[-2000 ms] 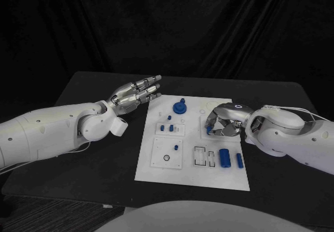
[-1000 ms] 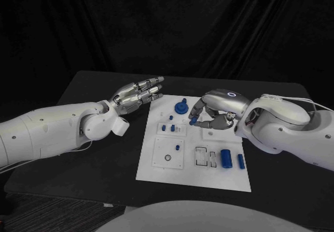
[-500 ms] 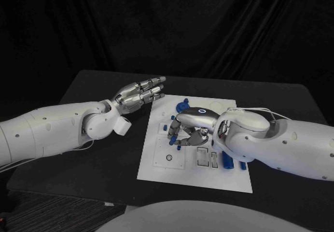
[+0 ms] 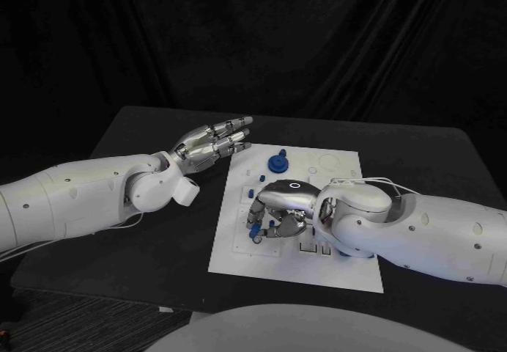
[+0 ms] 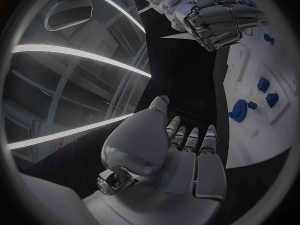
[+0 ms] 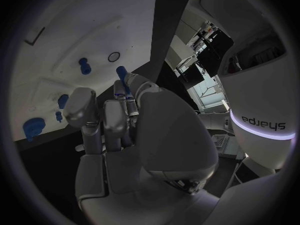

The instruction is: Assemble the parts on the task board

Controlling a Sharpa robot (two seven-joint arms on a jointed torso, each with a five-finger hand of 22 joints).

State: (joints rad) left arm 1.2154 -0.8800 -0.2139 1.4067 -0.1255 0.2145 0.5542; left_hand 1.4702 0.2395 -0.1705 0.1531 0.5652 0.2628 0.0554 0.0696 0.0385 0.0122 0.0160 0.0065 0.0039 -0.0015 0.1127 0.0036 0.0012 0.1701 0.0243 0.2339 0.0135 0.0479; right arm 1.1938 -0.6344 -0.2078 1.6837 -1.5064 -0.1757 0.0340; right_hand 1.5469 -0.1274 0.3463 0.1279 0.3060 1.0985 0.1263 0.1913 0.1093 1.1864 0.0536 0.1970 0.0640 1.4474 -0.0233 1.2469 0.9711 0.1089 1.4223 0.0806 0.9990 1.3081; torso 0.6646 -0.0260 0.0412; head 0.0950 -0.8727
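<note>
The task board point(image 4: 317, 271), a white plate, lies in the middle of the black bench point(image 4: 127, 139), its long side running away from the robot. In the head view the right hand point(image 4: 277, 213) is low over the board's left half, fingers curled downward, with a small blue peg point(image 4: 255, 237) at its fingertips just above the board. The right wrist view shows more: the blue peg point(image 6: 122, 77) is pinched between the fingers point(image 6: 116, 116), close to a small dark ring point(image 6: 113, 57) marked on the board. That same view shows another small blue part point(image 6: 84, 65) standing in the board beside the ring, two more point(image 6: 62, 101) farther off, and a round blue knob point(image 6: 32, 126) near the board's far end.

In the head view the round blue knob point(image 4: 277, 161) stands at the far end of the board, with a small blue part point(image 4: 260, 177) just nearer than it. The right arm point(image 4: 423, 231) covers much of the board's right side.

The left hand point(image 4: 212, 143) hovers above the bench just left of the board's far corner, fingers straight and close together, holding nothing. The left wrist view shows this flat hand point(image 5: 187, 155) from behind, with the board's edge point(image 5: 250, 140) beside it, the knob point(image 5: 238, 110) and four small blue parts point(image 5: 263, 84) on it, and the right hand point(image 5: 215, 15) curled over the board beyond.
</note>
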